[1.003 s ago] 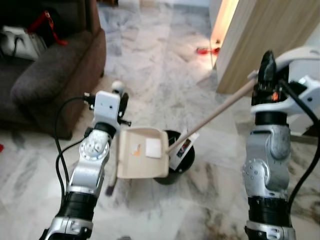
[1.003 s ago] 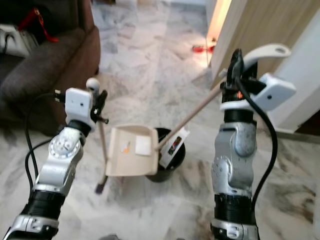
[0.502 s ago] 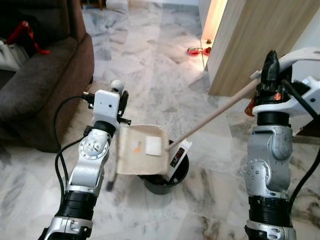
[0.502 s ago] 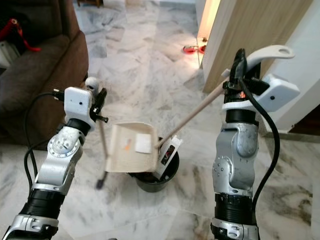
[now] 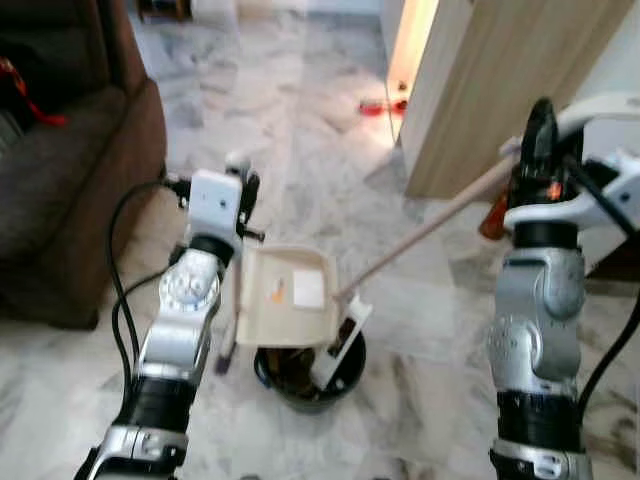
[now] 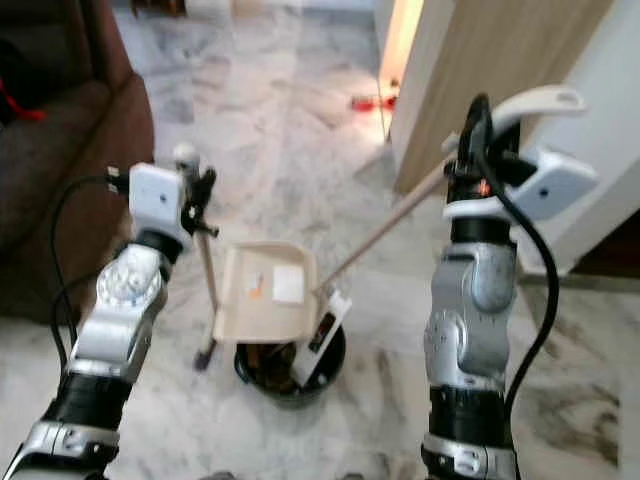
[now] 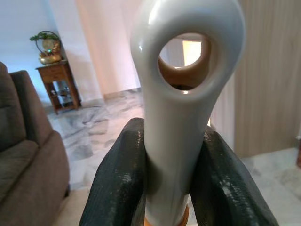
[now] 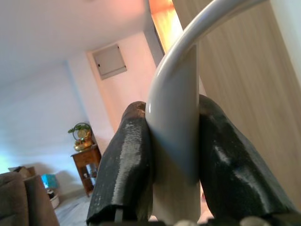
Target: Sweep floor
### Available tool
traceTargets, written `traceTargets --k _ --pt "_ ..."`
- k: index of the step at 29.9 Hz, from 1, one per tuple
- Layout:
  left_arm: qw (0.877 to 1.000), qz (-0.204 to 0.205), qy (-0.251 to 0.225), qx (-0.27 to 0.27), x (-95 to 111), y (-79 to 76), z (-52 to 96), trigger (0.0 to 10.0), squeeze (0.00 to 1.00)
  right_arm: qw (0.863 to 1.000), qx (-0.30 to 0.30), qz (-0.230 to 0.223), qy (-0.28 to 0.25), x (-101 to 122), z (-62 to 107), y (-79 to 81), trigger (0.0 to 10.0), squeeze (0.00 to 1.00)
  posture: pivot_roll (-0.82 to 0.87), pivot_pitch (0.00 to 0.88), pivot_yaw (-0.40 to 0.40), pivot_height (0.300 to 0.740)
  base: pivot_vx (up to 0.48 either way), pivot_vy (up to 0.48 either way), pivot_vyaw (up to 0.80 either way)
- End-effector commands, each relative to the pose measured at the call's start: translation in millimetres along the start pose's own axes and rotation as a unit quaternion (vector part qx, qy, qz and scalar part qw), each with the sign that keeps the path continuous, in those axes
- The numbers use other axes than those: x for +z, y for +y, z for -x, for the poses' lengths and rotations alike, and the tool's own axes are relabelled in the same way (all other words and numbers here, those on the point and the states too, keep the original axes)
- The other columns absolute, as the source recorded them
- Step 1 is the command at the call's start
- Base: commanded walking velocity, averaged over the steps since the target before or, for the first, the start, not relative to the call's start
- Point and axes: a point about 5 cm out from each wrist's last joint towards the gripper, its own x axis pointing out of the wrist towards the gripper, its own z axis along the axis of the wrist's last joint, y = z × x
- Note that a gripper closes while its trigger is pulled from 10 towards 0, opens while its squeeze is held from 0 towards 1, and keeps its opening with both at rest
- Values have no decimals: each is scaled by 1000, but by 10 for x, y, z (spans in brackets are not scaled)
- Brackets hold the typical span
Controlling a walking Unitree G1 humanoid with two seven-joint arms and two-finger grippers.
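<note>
The cream plastic dustpan (image 5: 290, 297) hangs tilted over the round black waste bin (image 5: 308, 372): the emptying step, by my judgement. The left gripper (image 7: 173, 183) is clamped on the broom's white looped handle (image 7: 181, 84). The right gripper (image 8: 171, 165) is clamped on the dustpan's grey handle (image 8: 175, 108). Next: tip the pan steeper, keeping it above the bin. The grey-veined marble floor (image 5: 300, 130) runs between a brown sofa (image 5: 60, 200) and a wooden partition (image 5: 500, 80).

A black bin (image 5: 308, 372) and brown sofa (image 5: 70, 190) stand on the marble floor (image 5: 300, 140).
</note>
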Motion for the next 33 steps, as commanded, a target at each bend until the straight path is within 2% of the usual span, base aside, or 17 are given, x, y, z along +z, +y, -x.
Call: traceTargets --k 1,4,6,7,10,13,18,22,29,31,33 --pt "1000 17 -18 -13 63 -85 -1 10000 0 999 4 -7 -34 132 -29 36 10000 0 120 136 -39 740 0 0 0" --pt "1000 17 -19 -13 61 -88 3 10000 0 999 7 2 -39 150 -31 47 10000 0 120 134 -39 740 0 0 0" --pt "1000 18 -19 -13 57 -84 9 10000 0 998 19 30 -51 177 -36 95 10000 0 116 113 -32 740 0 0 0" --pt "1000 18 -19 -13 57 -84 9 10000 0 998 19 30 -51 177 -36 95 10000 0 116 113 -32 740 0 0 0" --pt "999 18 -24 -18 73 -104 10 10000 0 995 57 51 -58 168 -14 266 10000 0 123 85 -29 740 0 0 0" --pt "999 19 -27 -20 82 -112 11 10000 0 993 74 65 -65 178 -7 338 10000 0 124 74 -27 740 0 0 0" --pt "999 19 -33 -28 106 -135 -12 10000 0 982 103 121 -99 247 -39 447 10000 0 125 65 -27 740 0 0 0" --pt "999 20 -36 -30 122 -149 -19 10000 0 975 117 146 -121 313 -49 515 10000 0 119 94 -26 740 0 0 0" --pt "999 18 -30 -32 91 -139 5 10000 0 947 192 207 -151 386 85 730 10000 0 117 117 -34 740 0 0 0" --pt "999 19 -31 -35 94 -162 5 10000 0 923 245 246 -164 370 197 870 10000 0 125 119 -36 740 0 0 0" --pt "999 19 -31 -36 95 -168 2 10000 0 920 253 247 -166 371 218 900 10000 0 125 119 -36 740 0 0 0"
